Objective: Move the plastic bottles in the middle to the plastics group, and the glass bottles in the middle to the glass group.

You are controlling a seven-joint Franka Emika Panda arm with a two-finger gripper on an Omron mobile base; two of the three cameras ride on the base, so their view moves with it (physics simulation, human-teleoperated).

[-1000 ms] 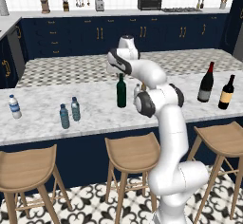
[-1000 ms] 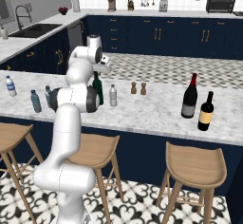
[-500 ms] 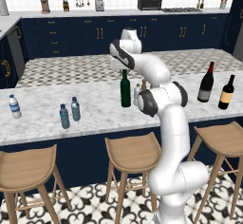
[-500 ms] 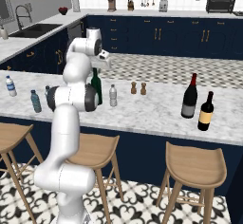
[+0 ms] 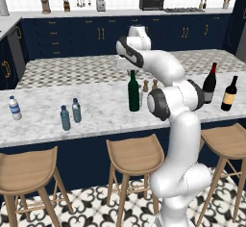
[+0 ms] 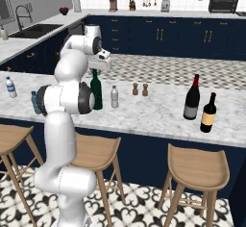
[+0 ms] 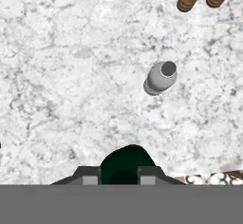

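My gripper is shut on the top of the tall dark green glass bottle, which stands upright over the middle of the marble counter. From the hand, the green bottle sits between my fingertips. The clear greyish plastic bottle stands just right of it, also seen from above. A pale blue plastic bottle stands to the left beside the teal-blue one; the white blue-banded bottle is farther left. Two wine bottles, one red-topped and one black-topped, stand at the right.
Two small brown shakers stand behind the clear bottle, between the middle and the wine bottles. Wooden stools line the counter's near side. A sink lies on the far left counter.
My gripper has carried the green bottle a little to the right along the counter, closer to the clear bottle. The other bottles have not moved.
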